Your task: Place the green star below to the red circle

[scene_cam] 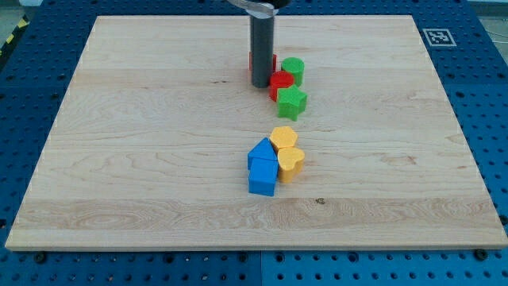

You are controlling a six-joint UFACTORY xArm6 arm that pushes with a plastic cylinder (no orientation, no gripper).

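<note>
The green star (292, 102) lies on the wooden board (143, 143), just below and slightly right of a red block (281, 82). A green round block (294, 70) sits right above-right of that red block. Another red block (251, 62) is mostly hidden behind my rod; its shape cannot be made out. My tip (261, 84) stands at the left side of the red block, up-left of the green star, with a small gap to the star.
Lower down, near the board's middle, two yellow blocks (283, 137) (290, 161) touch two blue blocks (262, 151) (262, 179) in one cluster. The board lies on a blue perforated table (32, 262). A marker tag (437, 36) is at the top right.
</note>
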